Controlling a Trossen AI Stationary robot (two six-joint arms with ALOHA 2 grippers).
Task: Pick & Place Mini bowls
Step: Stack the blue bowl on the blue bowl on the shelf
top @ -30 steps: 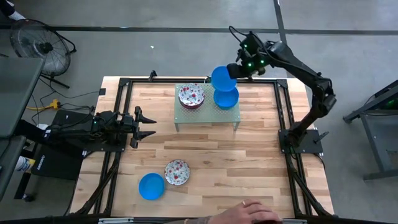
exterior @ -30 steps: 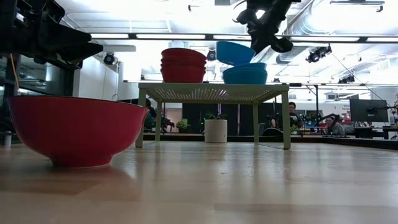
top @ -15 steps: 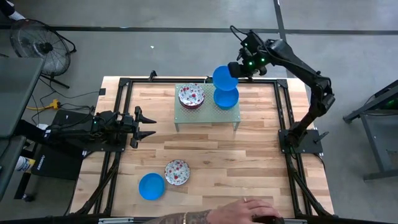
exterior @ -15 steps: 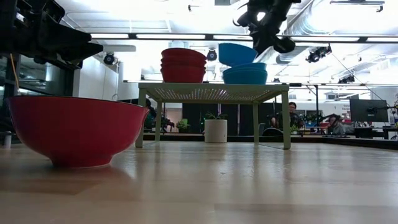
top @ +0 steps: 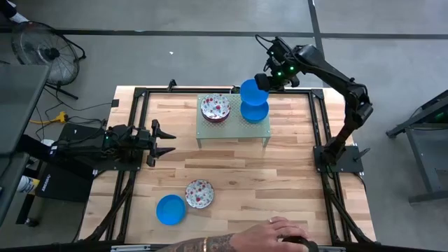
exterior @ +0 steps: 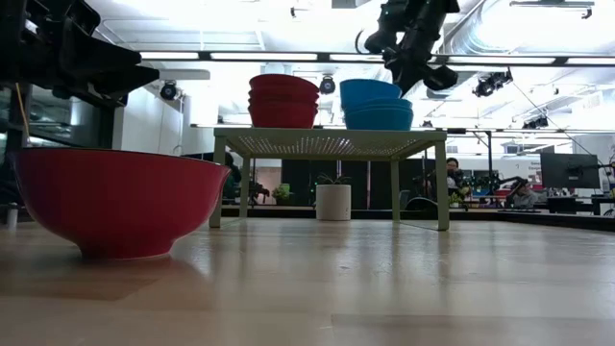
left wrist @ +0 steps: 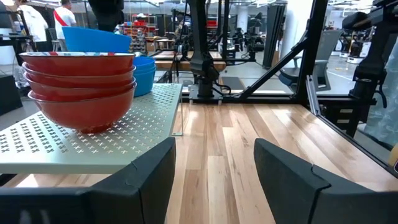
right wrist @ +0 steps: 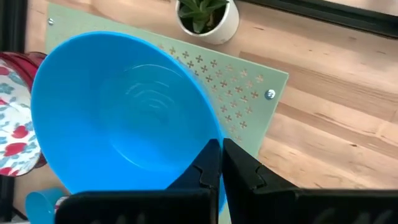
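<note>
Partly hidden blue stack [top: 255, 112] under held bowl [top: 250, 89].

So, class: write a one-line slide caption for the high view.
Right gripper holds a blue bowl over the blue stack on the green stand; left gripper waits.

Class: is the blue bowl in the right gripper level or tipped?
Tipped: the blue bowl, pinched at its rim by the right gripper, sits slanted above the blue stack.

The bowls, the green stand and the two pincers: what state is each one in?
Held blue bowl: pinched at its rim, above the blue stack.
Blue stack: on green stand.
Floral stack: on stand.
Loose blue bowl and floral bowl: upright on table.
Right pincer: shut.
Left pincer: open, idle.
</note>
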